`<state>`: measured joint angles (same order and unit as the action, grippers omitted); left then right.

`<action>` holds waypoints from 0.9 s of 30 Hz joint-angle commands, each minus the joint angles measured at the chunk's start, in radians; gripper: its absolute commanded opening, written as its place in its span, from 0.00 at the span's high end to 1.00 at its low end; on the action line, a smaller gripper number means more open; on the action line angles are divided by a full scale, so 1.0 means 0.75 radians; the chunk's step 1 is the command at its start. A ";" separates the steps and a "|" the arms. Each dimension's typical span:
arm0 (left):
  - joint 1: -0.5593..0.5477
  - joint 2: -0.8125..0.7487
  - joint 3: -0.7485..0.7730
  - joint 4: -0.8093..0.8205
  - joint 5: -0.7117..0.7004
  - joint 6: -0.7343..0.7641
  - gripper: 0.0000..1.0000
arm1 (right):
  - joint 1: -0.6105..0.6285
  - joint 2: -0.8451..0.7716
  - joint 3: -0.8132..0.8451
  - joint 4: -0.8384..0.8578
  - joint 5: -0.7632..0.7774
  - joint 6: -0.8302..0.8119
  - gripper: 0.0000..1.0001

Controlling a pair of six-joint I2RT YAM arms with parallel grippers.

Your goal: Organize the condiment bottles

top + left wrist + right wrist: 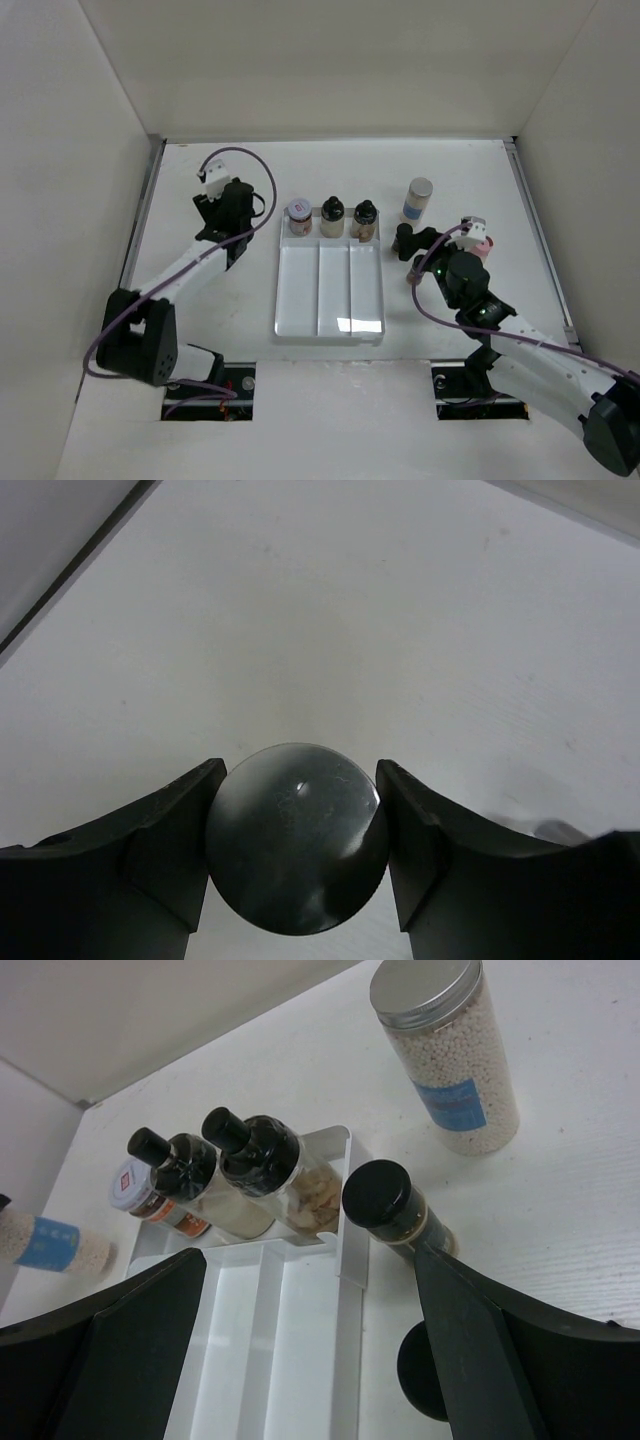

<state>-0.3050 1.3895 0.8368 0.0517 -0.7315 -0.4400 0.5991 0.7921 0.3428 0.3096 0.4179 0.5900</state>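
My left gripper [222, 222] stands left of the tray. In the left wrist view its fingers [170, 850] press both sides of a round silver cap [297, 840]; the bottle below is hidden there. The right wrist view shows that bottle's white body with a blue label [45, 1242]. My right gripper [420, 256] is open wide and empty [310, 1260]. A black-capped dark bottle [385, 1200] stands by its right finger, just outside the tray [404, 238]. A second black cap [420, 1370] lies under that finger. A silver-capped jar of white beads [419, 198] and a pink-capped bottle [481, 243] stand nearby.
The clear divided tray [330, 300] lies between the arms. Three bottles stand at its far end: a red-and-white-lidded jar [299, 217] and two black-capped bottles [332, 215] [365, 218]. White walls enclose the table on three sides.
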 commanded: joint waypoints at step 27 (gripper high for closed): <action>-0.672 -0.178 -0.054 0.150 0.086 0.086 0.61 | 0.026 -0.021 0.077 0.056 0.093 -0.056 0.34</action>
<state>-0.8181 1.2491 0.8017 0.0250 -0.6888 -0.3882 0.6044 0.7784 0.3462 0.3210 0.4553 0.5606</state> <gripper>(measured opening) 0.574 0.640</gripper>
